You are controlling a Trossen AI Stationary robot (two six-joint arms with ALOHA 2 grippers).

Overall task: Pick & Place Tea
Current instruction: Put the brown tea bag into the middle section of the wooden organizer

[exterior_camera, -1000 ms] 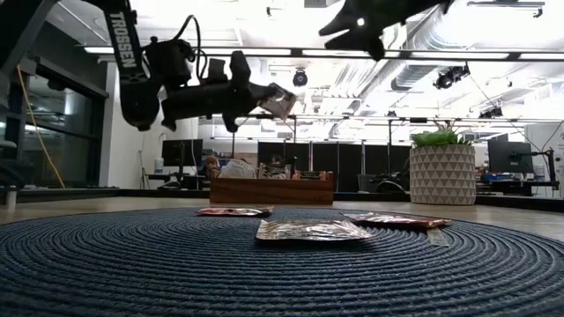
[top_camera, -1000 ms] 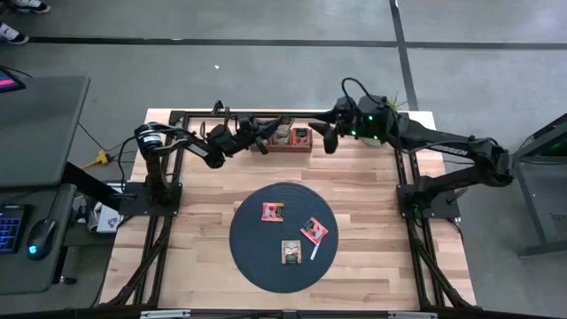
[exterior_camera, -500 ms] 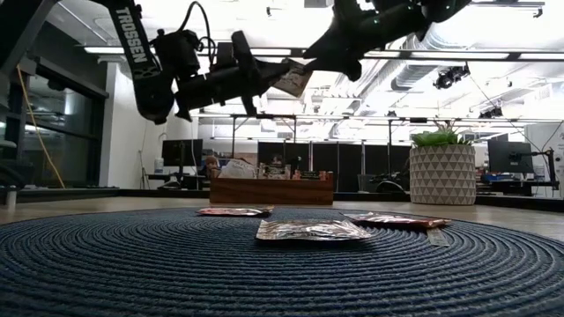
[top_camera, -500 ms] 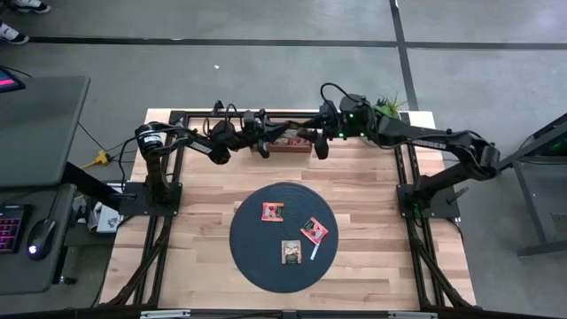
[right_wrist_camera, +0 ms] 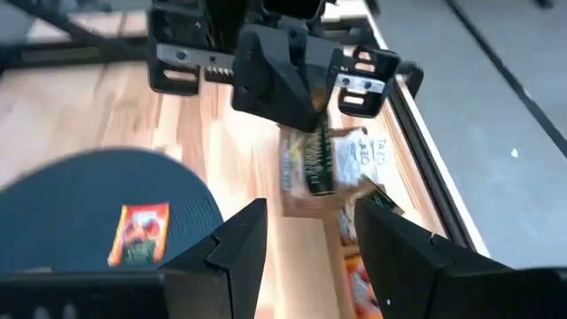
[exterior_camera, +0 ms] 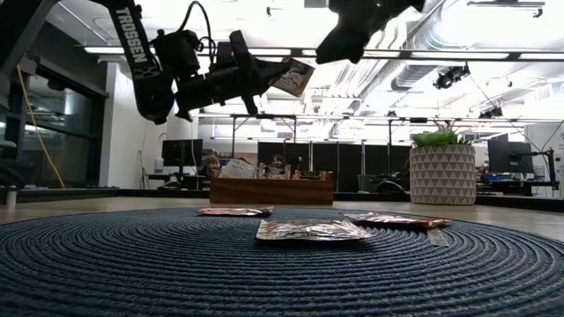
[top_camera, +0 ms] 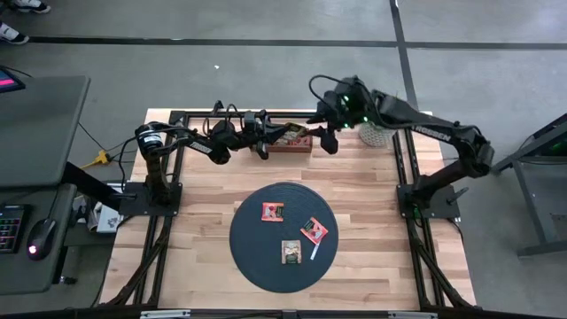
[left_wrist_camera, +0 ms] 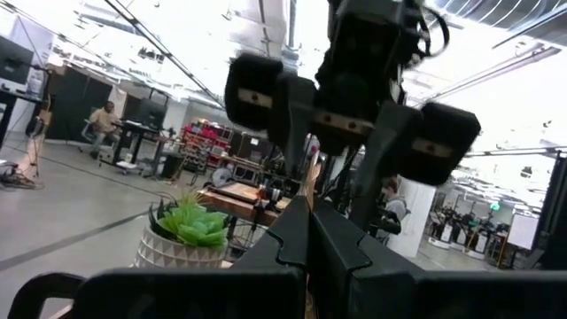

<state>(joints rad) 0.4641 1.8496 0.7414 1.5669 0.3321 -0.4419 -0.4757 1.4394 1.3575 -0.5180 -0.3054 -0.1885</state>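
Note:
My left gripper (top_camera: 273, 139) hangs over the far edge of the table, shut on one tea sachet (exterior_camera: 295, 77) with a brown-green print. That sachet is held high above a wooden box (top_camera: 297, 147). My right gripper (top_camera: 324, 137) is open, just to the right of the sachet and a little higher, facing it. In the right wrist view the sachet (right_wrist_camera: 317, 159) lies ahead of my right gripper's spread fingers, apart from them. Three more tea sachets (top_camera: 272, 212) (top_camera: 313, 231) (top_camera: 291, 252) lie flat on the dark round mat (top_camera: 252, 257). My left gripper pinches the sachet between its two fingers at the sachet's left end (exterior_camera: 280, 81). The fingers come from the table's left, slanting upward. The sachet sticks out past the fingertips toward the right, tilted and lifted clear of everything.
The wooden box (exterior_camera: 271, 190) at the far edge holds more sachets. A white patterned plant pot (exterior_camera: 442, 174) stands at the far right. A thin white strip (top_camera: 313, 253) lies on the mat beside the nearest sachet. Black frame rails run along the table's sides.
My left gripper has tipped upward and risen a little, carrying the sachet higher. My right gripper has swung and rolled, coming in close to the sachet's free end and then drawing back a little up and to the right, still open.

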